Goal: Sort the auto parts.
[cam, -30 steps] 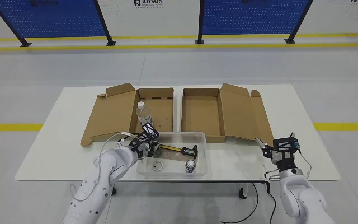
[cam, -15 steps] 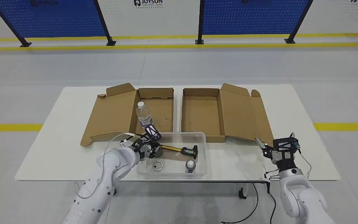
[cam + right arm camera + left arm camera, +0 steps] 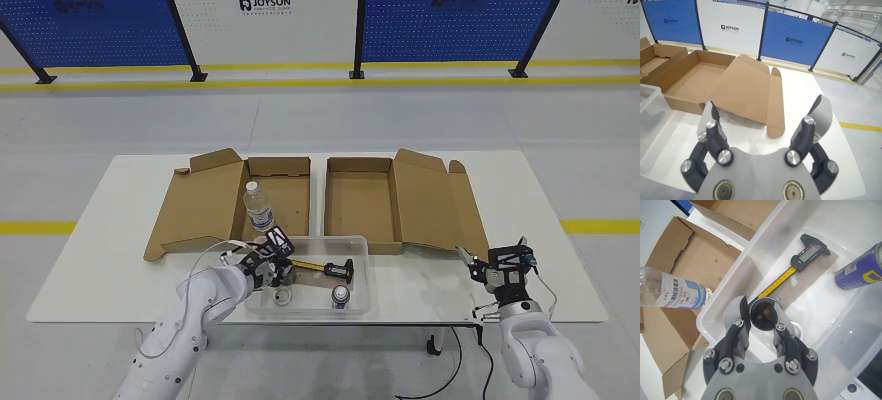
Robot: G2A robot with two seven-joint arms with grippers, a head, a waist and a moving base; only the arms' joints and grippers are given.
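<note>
**Top view.**
- Left gripper (image 3: 270,264): inside the clear bin (image 3: 362,292), at the end nearer the left box (image 3: 290,195). It is closed on a small dark part.
- The caliper (image 3: 330,268) lies just beyond the left gripper. The spray can (image 3: 341,295) is farther along the bin, and a ring (image 3: 282,296) is just beside the gripper.
- A bottle (image 3: 258,205) stands close by, outside the bin wall.
- Right gripper (image 3: 493,253): spread wide and holding nothing. It is over bare worktop (image 3: 130,230) near the front edge, beside the flap of the right box (image 3: 358,205).

**Left wrist view.**
- Left gripper (image 3: 761,308): fingers narrowed onto a dark hollow sleeve (image 3: 762,321), one pad on each side (open end facing the camera).
- Whether the sleeve touches the bin (image 3: 745,251) floor cannot be told.
- The ring (image 3: 797,327) lies just beside one finger.
- The caliper (image 3: 806,256) starts right at the fingertips and runs away from them.
- The spray can (image 3: 859,273) is well apart.
- The bin wall is close on the bottle (image 3: 672,290) side, with the left box (image 3: 702,262) behind it. There is open bin floor on the can side.

**Right wrist view.**
- Right gripper (image 3: 765,106): fully spread and empty.
- The right box (image 3: 694,79) lies ahead with its flap down on the worktop (image 3: 810,106).
- A corner of the bin (image 3: 651,98) is off to one side, and there is free surface on the other.
</note>
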